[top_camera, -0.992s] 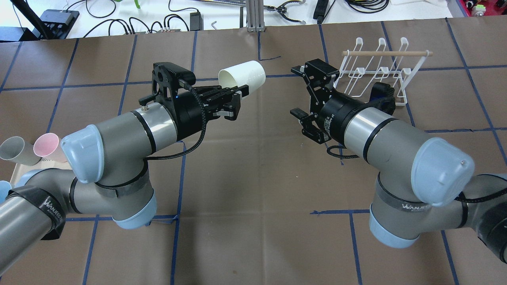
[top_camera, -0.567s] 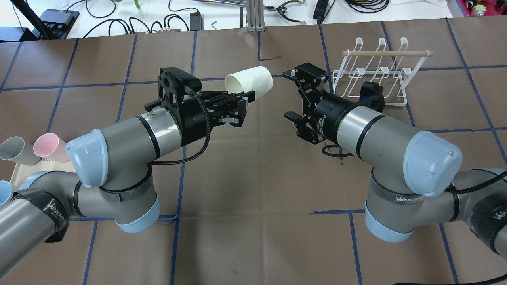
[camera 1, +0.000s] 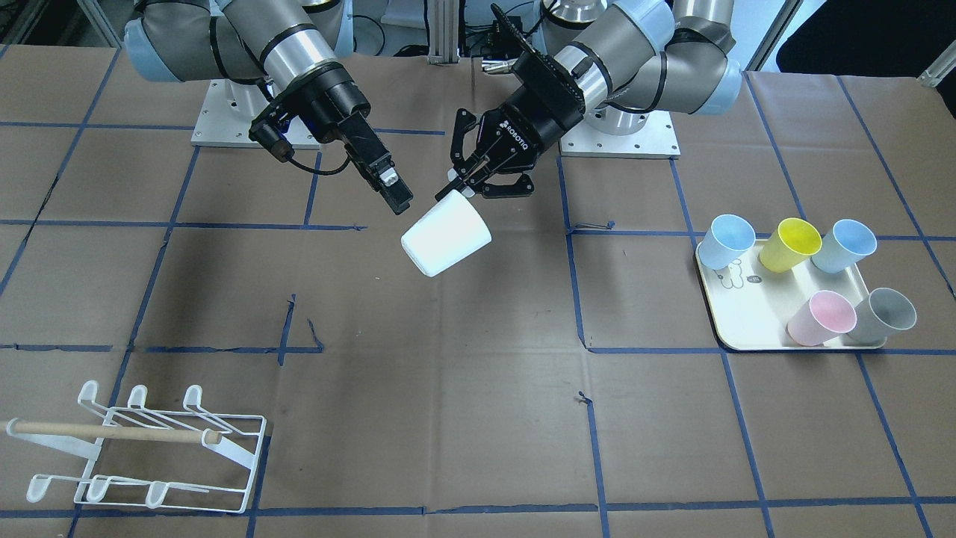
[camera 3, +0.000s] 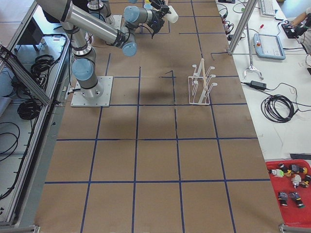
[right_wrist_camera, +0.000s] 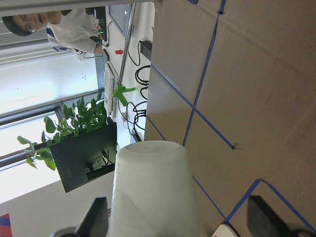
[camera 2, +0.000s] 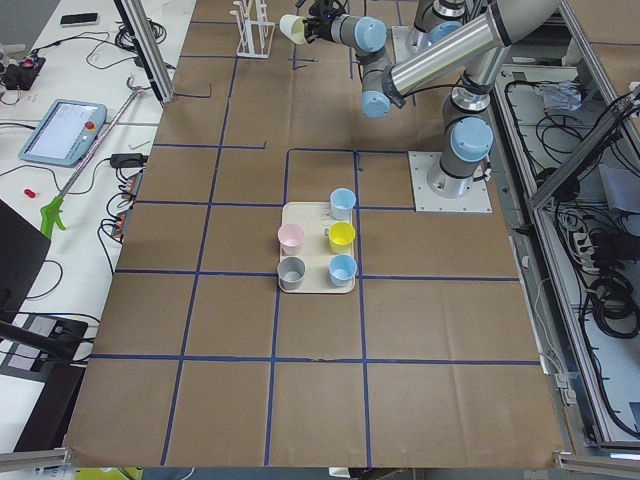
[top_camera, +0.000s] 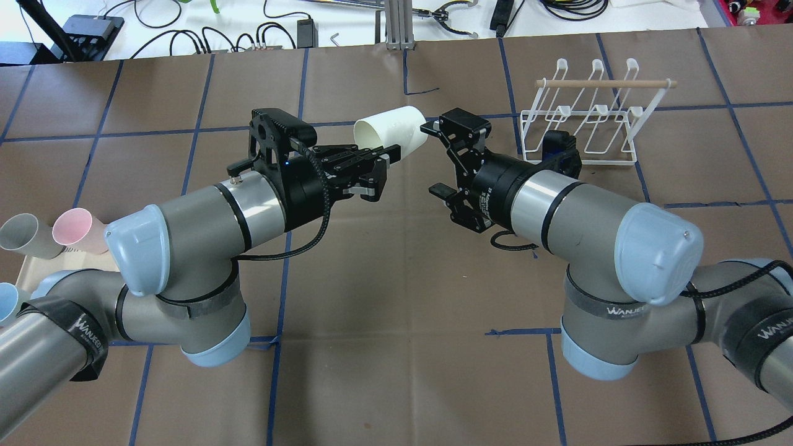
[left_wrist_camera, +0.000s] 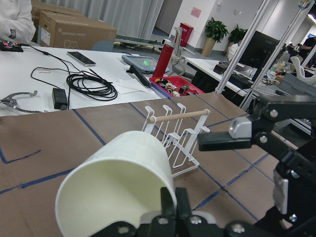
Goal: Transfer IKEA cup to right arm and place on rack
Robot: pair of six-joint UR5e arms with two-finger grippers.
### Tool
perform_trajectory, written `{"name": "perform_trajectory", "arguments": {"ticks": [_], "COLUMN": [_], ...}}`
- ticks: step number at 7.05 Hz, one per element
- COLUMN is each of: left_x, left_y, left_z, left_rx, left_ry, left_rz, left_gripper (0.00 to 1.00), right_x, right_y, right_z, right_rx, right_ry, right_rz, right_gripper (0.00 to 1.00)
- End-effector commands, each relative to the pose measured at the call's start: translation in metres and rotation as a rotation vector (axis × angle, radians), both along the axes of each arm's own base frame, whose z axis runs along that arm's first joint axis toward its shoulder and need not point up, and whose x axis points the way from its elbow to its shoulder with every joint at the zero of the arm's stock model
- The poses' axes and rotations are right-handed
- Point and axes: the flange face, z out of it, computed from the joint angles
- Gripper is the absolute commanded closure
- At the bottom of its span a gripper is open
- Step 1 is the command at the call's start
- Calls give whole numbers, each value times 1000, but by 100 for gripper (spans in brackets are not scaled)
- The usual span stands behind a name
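The white IKEA cup hangs in the air over mid-table, lying sideways. My left gripper is shut on its rim; the left wrist view shows the fingers pinching the rim of the cup. My right gripper is open, close to the cup's base end. In the right wrist view the cup sits between its spread fingers, with gaps on both sides. The white wire rack with a wooden rod stands behind the right arm, and shows empty in the front view.
A cream tray holds several coloured cups on my left side. Its grey cup and pink cup show at the overhead view's left edge. Cables and tools lie beyond the table's far edge.
The right arm has moved left, bringing its open gripper up to the cup's base. The left gripper moved the cup slightly right, then held still.
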Motion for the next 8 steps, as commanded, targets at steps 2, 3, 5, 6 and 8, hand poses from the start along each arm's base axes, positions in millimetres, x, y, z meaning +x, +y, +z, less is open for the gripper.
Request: {"name": "perform_trajectory", "arguments": {"ticks": [2,3,5,6,8], "left_x": [0,0,0,0,0], "left_y": [0,0,-1,0,0], "left_z": [0,1,0,2,2], "left_rx": [0,-3,2,-2,-2], "left_ry": [0,0,1,1,1], "left_rz": [0,0,2,2,2], "left_gripper": [100,100,100,100,100], "right_x": [11,13,23,27,32], "right_y": [-24,-31,-39,-47,-48], "right_z": [-1,-3,-9,-9,-10], "right_rx": [6,9,20,18,19], "right_ry": [0,-1,2,1,2], "right_rz": [15,16,37,41,50], "right_gripper": [0,0,0,0,0]}}
